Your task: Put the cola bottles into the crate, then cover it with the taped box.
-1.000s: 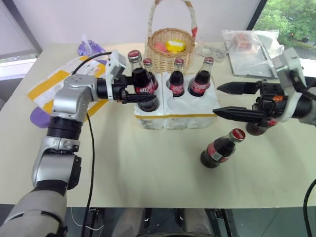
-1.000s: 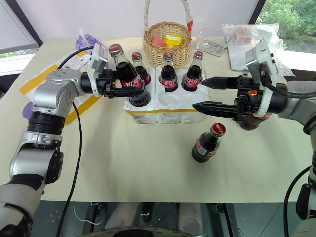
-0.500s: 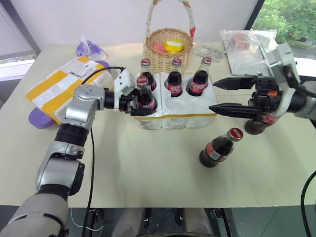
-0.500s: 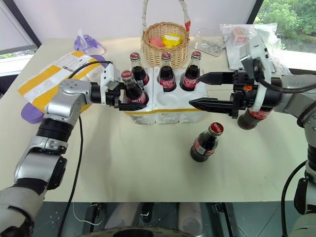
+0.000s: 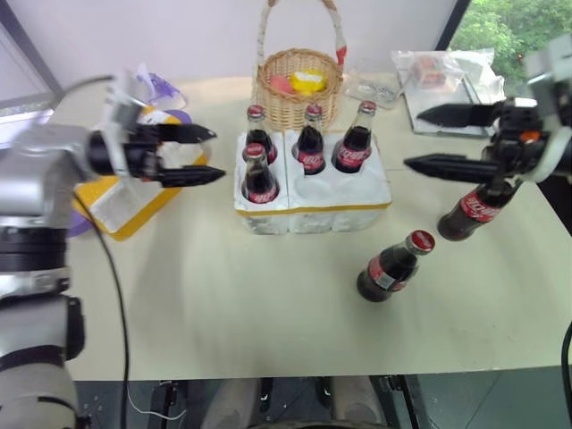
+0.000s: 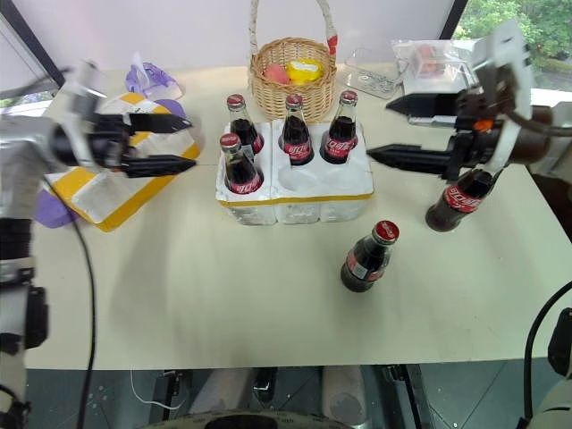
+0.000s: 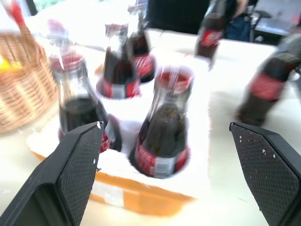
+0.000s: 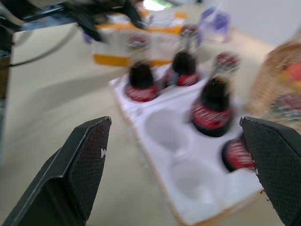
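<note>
The low white crate (image 5: 344, 192) with a thin yellow band sits mid-table. Four cola bottles stand in it: three in the back row (image 5: 310, 143) and one in the front-left well (image 5: 259, 174); the two other front wells (image 8: 167, 125) are empty. Two more cola bottles stand on the table to the crate's right, one near the front (image 5: 391, 266), one (image 5: 474, 210) just under my right gripper. My left gripper (image 5: 217, 154) is open and empty, left of the crate, above the taped box (image 6: 116, 192). My right gripper (image 5: 413, 138) is open and empty, right of the crate.
A wicker basket (image 5: 295, 85) with yellow and pink items stands right behind the crate. Clear plastic bags (image 5: 438, 71) lie at the back right. A purple item (image 6: 152, 80) lies behind the taped box. Bare tabletop stretches in front of the crate.
My left gripper set the bottle into the front-left well, opened and drew back to the left over the taped box. My right gripper rose a little, still open.
</note>
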Robot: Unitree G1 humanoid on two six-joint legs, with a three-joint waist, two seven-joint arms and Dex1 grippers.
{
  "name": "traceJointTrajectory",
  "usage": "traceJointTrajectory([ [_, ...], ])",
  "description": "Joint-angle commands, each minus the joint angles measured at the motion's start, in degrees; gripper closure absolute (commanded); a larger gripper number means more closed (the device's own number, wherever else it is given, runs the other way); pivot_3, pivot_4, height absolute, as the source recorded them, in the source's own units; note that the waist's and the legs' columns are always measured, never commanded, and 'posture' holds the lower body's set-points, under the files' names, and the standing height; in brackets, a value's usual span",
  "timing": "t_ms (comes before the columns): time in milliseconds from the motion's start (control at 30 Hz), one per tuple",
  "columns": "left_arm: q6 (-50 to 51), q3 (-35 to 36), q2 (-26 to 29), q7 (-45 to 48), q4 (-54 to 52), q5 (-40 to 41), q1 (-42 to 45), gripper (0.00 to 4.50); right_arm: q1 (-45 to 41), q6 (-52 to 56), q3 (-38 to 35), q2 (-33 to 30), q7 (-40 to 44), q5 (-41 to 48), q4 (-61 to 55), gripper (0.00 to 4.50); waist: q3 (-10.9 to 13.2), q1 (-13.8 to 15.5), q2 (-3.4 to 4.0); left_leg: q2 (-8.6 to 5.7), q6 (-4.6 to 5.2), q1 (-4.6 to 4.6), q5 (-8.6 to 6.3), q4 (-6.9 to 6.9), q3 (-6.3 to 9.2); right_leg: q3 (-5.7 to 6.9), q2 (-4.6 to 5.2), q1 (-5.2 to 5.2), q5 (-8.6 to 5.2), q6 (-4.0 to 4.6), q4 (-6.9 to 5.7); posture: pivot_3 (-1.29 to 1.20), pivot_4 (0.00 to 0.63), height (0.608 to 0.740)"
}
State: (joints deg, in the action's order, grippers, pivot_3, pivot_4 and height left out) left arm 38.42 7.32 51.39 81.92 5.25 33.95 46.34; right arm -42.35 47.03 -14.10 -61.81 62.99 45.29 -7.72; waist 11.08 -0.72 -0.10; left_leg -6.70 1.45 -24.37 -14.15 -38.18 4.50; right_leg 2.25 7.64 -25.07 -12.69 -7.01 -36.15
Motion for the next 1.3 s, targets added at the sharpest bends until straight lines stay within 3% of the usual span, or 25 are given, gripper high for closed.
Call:
traceJointTrajectory([
  [33,6.80,3.25,5.10,4.17,-7.30,7.30,-2.93,0.04,-0.39,0.19,-6.41,-1.84,-0.32,2.11,-0.21,0.00,0.01,0.38,-0.02,0.00,0.08,0.00,-0.05,-0.01,0.02,0.00,-0.01,0.01,0.00,0.00,0.00,0.00,0.150,0.740],
  [133,6.24,1.34,7.93,7.01,-12.52,7.99,-6.34,0.04,5.55,3.27,-14.09,-5.13,0.86,3.22,-1.79,0.00,0.02,1.18,-0.03,0.02,0.22,0.01,-0.12,-0.03,0.04,0.01,-0.05,0.03,0.04,0.08,0.00,0.00,0.150,0.740],
  [333,4.04,-3.32,6.01,7.91,-11.36,6.26,-5.14,0.04,23.22,10.40,-32.81,-4.56,1.49,6.88,-13.95,0.00,0.01,1.59,-0.02,0.15,0.20,0.15,-0.11,-0.03,0.04,0.01,-0.06,0.20,0.08,0.15,0.02,0.00,0.150,0.740],
  [500,3.14,-8.46,6.27,10.51,-11.12,7.59,-4.31,0.04,35.59,19.73,-49.67,3.19,-4.68,15.35,-22.39,0.00,-0.01,1.41,-0.05,0.21,0.22,0.25,-0.12,0.01,-0.04,-0.03,-0.06,0.26,0.08,0.15,0.02,0.00,0.150,0.740],
  [633,1.27,-10.49,5.92,10.58,-10.01,7.09,-3.71,0.04,48.54,20.00,-55.68,12.44,-8.04,19.30,-30.71,0.00,-0.03,1.60,-0.07,0.22,0.23,0.36,-0.13,0.02,0.01,-0.02,-0.06,0.40,0.08,0.16,0.06,0.00,0.150,0.740],
  [767,-0.28,-11.73,5.93,10.58,-9.27,7.17,-3.56,0.04,56.81,15.38,-54.19,20.39,-12.13,21.27,-35.35,0.00,-0.04,1.48,-0.06,0.21,0.25,0.48,-0.14,-0.01,-0.01,-0.05,-0.03,0.54,0.07,0.16,0.12,0.00,0.150,0.740],
  [900,-0.43,-11.94,4.17,10.57,-9.31,6.32,-3.11,0.04,64.57,6.44,-40.20,27.81,-13.19,11.01,-40.00,0.00,-0.22,1.65,-0.34,0.47,0.23,0.78,-0.16,0.14,-0.10,-0.16,-0.25,0.74,0.01,0.23,0.19,0.00,0.150,0.740],
  [1067,-0.76,-12.15,3.30,10.54,-9.61,5.61,-3.04,0.04,68.31,0.42,-33.00,26.37,-10.86,8.05,-38.55,0.00,-0.22,1.41,-0.31,0.44,0.23,0.78,-0.16,0.16,-0.15,-0.21,-0.25,0.70,0.01,0.24,0.24,0.00,0.150,0.740],
  [1300,-0.76,-11.51,2.56,9.78,-10.34,4.77,-3.16,0.04,66.35,-4.71,-25.39,23.43,-11.08,4.82,-34.94,0.00,-0.22,1.51,-0.32,0.47,0.23,0.79,-0.16,0.16,-0.15,-0.22,-0.28,0.71,-0.06,0.36,0.27,0.00,0.150,0.740],
])
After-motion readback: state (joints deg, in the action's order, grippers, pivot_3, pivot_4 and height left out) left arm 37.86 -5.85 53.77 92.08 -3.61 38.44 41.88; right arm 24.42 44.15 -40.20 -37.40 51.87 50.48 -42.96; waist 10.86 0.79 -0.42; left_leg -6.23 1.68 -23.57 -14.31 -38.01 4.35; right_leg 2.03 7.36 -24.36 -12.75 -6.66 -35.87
